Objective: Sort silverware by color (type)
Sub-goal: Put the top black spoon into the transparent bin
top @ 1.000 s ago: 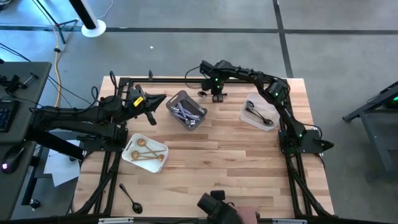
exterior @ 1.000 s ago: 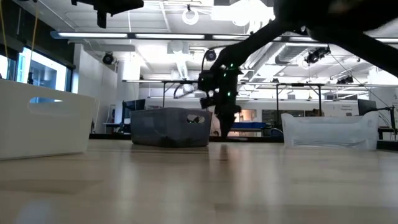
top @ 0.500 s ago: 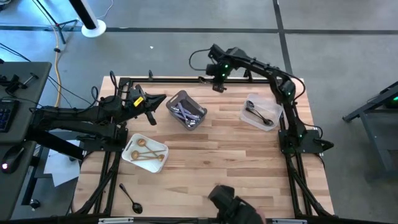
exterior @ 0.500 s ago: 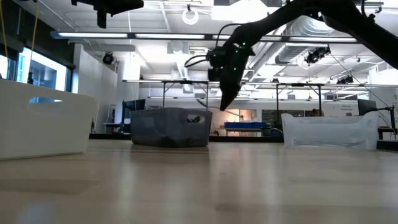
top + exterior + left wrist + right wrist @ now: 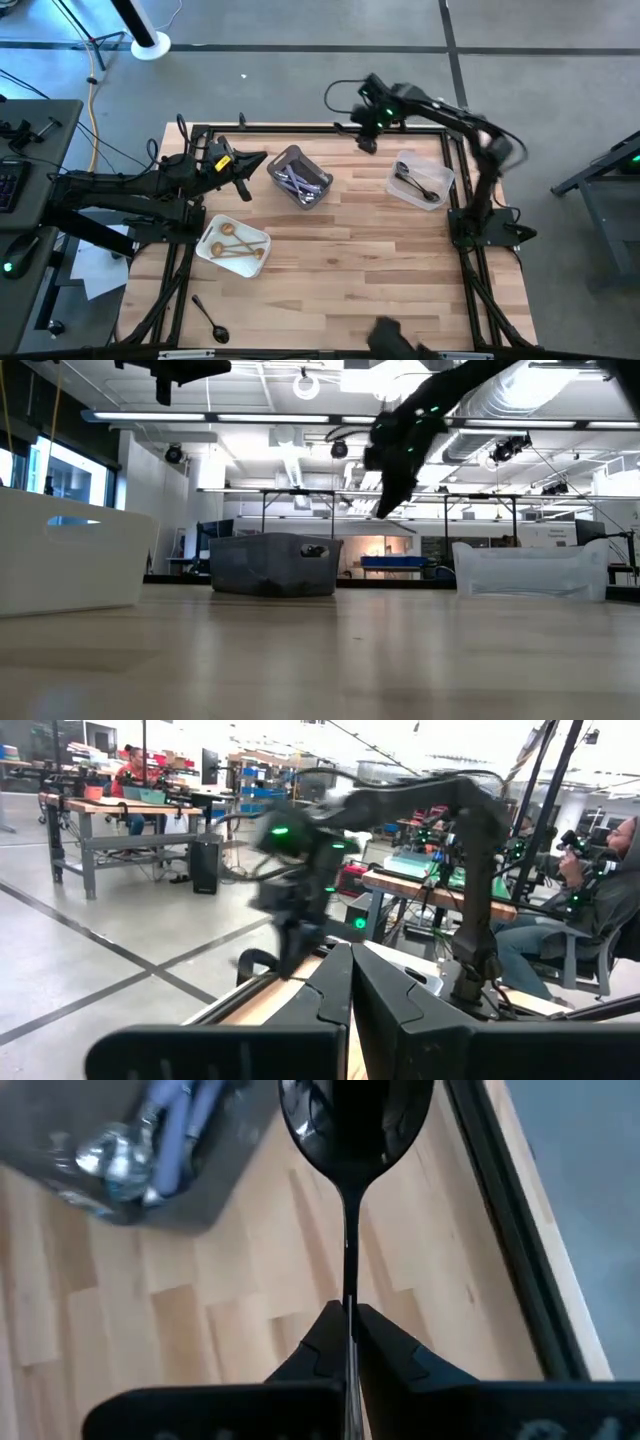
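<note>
Nothing legible is showing on any object. Going from the near edge of the wooden desk (image 5: pixel 350 250), a lone black spoon (image 5: pixel 211 318) is lying at the near left corner. Just beyond it, the white tray (image 5: pixel 213 250) is holding gold pieces (image 5: pixel 238 252). Farther back, the left arm is stretching in high from the left side, its left claw (image 5: pixel 243 180) hovering near the grey bin (image 5: pixel 282 160) with its fingers (image 5: pixel 330 1005) pressed together, nothing between them. The grey bin is carrying the lilac-handled silverware (image 5: pixel 300 182), and over on the right the clear tub (image 5: pixel 440 176) is containing black pieces (image 5: pixel 415 182). At the far edge, the right arm is arching up and over from its base on the right side, and the right claw (image 5: pixel 368 143) is hanging above the desk between bin and tub. Its fingers (image 5: pixel 325 1338) are clamping the handle of a black spoon (image 5: pixel 352 1120), bowl pointing away from the wrist.
</note>
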Robot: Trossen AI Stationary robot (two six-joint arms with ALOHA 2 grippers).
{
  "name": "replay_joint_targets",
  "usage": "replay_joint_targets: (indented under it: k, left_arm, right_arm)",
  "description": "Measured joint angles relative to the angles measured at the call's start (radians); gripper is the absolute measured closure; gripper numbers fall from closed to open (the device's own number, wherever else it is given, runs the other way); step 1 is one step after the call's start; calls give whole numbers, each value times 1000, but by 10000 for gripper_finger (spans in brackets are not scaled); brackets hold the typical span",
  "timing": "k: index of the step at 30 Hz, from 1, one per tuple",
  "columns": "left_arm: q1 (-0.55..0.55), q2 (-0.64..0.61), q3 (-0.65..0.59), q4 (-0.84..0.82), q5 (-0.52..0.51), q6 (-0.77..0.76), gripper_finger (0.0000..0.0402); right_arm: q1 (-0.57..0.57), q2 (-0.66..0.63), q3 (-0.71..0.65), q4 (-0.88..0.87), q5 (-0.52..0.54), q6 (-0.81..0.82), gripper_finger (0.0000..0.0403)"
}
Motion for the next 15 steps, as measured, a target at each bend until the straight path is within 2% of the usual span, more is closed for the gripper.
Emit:
replay_joint_targets:
  k: [6, 12, 15]
  left_arm:
    - [0, 0, 0, -2, -15, 0, 401]
    - [0, 1, 0, -4, -15, 0, 401]
    - [0, 1, 0, -5, -6, -26, 401]
  right_arm:
    - [83, -336, -388, 278, -27, 150, 403]
    - [233, -624, -643, 544, -32, 385, 403]
    - [324, -752, -776, 745, 23, 522, 403]
